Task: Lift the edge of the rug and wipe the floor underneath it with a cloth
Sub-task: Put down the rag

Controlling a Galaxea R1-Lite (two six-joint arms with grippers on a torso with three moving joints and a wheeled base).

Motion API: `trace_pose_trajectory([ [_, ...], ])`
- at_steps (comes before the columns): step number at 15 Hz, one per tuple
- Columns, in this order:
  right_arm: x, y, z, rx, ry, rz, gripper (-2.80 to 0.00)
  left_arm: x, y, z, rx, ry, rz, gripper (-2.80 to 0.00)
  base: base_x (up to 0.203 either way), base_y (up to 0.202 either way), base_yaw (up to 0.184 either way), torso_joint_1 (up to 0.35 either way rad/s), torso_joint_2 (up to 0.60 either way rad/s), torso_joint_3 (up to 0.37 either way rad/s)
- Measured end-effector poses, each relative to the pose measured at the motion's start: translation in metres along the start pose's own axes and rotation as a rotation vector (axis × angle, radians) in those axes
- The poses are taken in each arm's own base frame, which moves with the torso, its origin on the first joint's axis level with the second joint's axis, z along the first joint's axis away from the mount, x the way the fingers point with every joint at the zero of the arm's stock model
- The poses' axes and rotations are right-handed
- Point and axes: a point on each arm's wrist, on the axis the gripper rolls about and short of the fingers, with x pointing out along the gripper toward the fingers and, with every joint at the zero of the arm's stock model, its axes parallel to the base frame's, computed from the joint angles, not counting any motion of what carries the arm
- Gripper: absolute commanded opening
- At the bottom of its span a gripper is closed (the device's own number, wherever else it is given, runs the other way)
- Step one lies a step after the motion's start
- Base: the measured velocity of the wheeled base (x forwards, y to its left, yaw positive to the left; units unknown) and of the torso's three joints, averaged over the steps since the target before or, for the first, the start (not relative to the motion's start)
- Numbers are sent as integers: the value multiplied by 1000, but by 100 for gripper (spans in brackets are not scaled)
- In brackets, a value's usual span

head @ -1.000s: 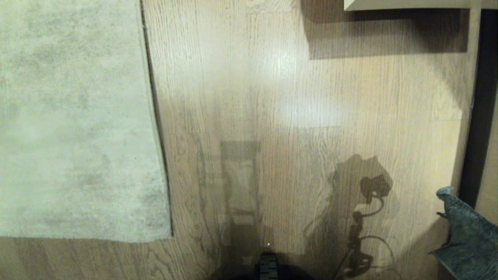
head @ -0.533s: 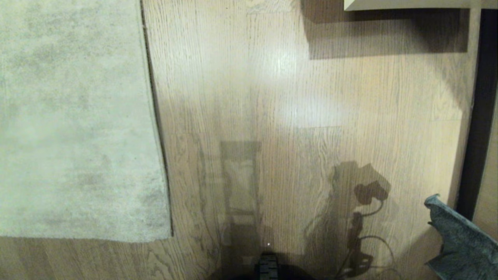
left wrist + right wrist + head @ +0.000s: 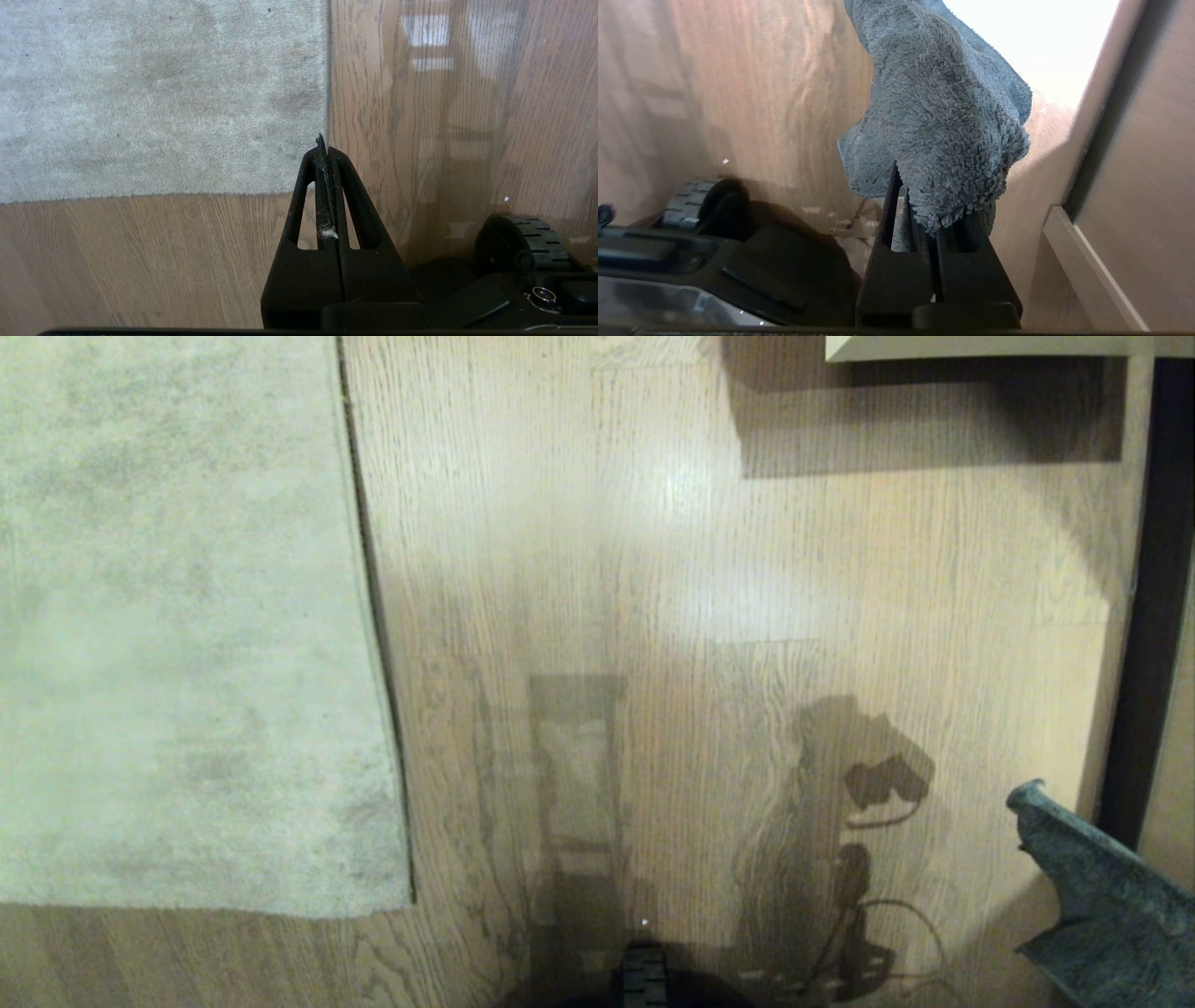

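One rug — a single corner of it in sight, lying on one floor of wood-grain planks. One cloth, grey-teal and fuzzy. Two grippers — the left gripper and the right gripper — each with two black fingers, plus one ridged wheel of the base showing in each wrist view.

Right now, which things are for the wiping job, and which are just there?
For the job:
rug, lying flat
floor
cloth, pinched in the right gripper
left gripper, shut, empty, near the rug corner

Just there:
pale furniture edge
robot's wheel
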Motion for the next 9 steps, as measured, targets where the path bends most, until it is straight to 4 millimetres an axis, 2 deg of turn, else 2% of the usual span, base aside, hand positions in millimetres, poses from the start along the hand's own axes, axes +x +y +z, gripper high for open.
trace_pose_trajectory([
  [4, 20, -3, 29, -13, 22, 32, -280, 0, 0, 0, 0, 0, 0, -280, 0, 0, 0, 0, 0, 0],
  [9, 67, -6, 62, -19, 14, 37, -280, 0, 0, 0, 0, 0, 0, -280, 0, 0, 0, 0, 0, 0],
])
